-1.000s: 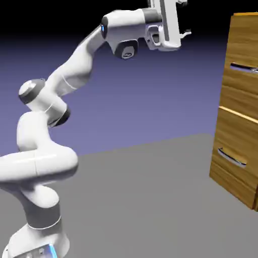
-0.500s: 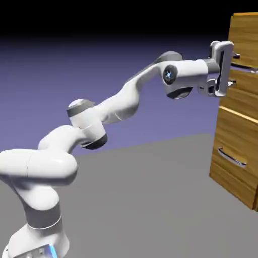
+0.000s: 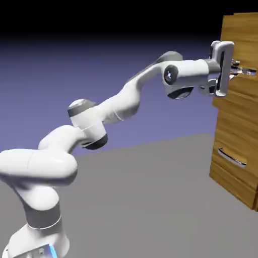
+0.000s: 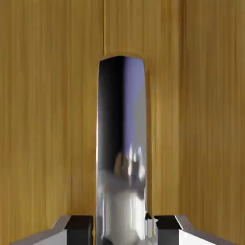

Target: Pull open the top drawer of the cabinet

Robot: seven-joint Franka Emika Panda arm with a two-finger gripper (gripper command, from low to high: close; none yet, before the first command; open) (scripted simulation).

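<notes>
Tool [image 3: 234,71] and handle meet at the exterior view's right: the two fingertips [image 4: 79,229] are closed on the slim silver bar handle [image 4: 121,153] of the top drawer [image 3: 241,43], one on each side of it. In the hand view the bar runs from the bottom edge up past the middle, its upper end well beyond the fingertips, and it mirrors dark, violet and pale patches. Behind it, straight wood grain fills the picture, with a thin dark line running lengthwise above the bar's end.

The top drawer is the uppermost front of the tall brown-orange cabinet [image 3: 235,186], and it juts out a little past the lower front [image 3: 234,136], whose own curved silver handle [image 3: 232,157] shows below, well apart from the tool. The white arm [image 3: 121,107] rises from the exterior view's lower left and reaches across to the cabinet, its last part roughly level and the hand's long white body upright. A grey floor [image 3: 136,201] spreads beneath.
</notes>
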